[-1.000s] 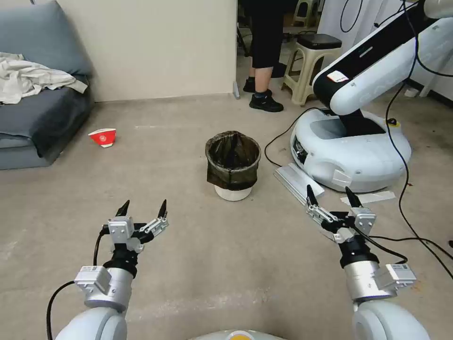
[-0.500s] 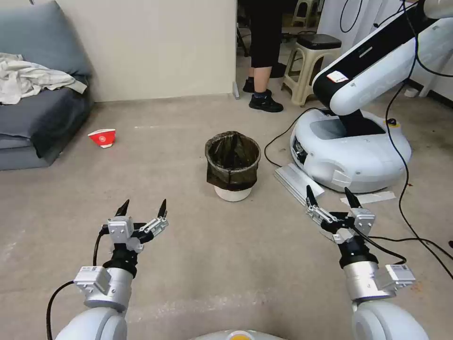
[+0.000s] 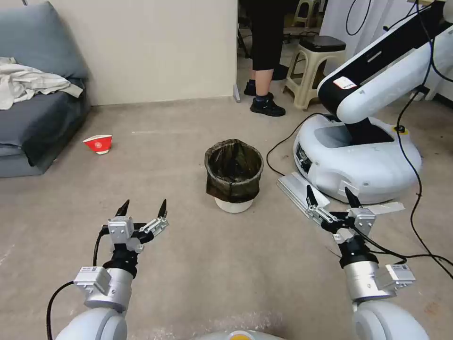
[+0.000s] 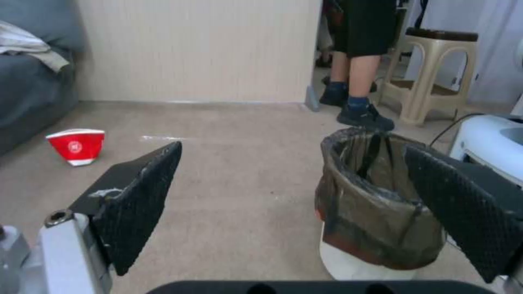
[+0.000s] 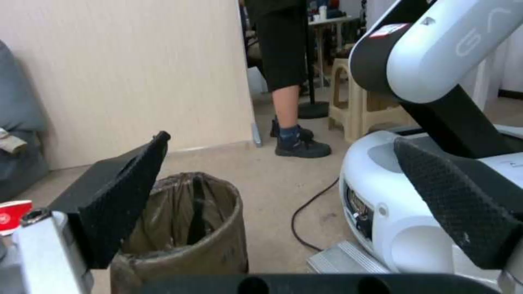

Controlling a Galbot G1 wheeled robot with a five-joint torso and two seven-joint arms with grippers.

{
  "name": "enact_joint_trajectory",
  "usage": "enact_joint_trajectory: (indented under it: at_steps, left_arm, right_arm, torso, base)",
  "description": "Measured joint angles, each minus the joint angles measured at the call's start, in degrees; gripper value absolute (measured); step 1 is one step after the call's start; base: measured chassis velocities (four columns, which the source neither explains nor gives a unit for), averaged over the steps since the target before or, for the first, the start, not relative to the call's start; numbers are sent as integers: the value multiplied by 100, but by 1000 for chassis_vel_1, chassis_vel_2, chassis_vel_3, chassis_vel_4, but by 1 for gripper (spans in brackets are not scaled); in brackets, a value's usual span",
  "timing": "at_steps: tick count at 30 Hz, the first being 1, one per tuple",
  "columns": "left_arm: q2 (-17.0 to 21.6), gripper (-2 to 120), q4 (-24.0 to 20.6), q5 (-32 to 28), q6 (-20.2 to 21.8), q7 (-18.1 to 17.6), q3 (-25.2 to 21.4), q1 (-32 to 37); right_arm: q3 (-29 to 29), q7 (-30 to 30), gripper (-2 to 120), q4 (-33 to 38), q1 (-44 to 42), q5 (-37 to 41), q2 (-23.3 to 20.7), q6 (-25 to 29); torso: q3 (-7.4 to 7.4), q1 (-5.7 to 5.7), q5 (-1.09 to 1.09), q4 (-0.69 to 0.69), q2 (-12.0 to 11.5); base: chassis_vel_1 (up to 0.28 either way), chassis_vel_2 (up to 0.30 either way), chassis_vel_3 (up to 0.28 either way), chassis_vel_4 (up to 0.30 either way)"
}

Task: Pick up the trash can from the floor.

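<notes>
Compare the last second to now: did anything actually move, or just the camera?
Mostly the camera: the whole head view shifted, so the robot moved slightly. The trash can sits a touch lower in frame and looks nearer, upright on the floor, untouched. Left gripper and right gripper hold the same pose, both open and empty, short of the can. Red and white paper bowl unmoved on the floor.
</notes>
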Motion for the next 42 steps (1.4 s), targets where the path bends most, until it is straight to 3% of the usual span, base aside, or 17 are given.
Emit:
enact_joint_trajectory:
  at_steps: [42]
  left_arm:
    - [25, 100, -41, -11, -17, 2, -16, 14]
  right_arm:
    - [66, 20, 100, 61, -33, -13, -18, -32]
  torso:
    - [0, 0, 1, 0, 0]
  base:
    - [-106, 107, 109, -103]
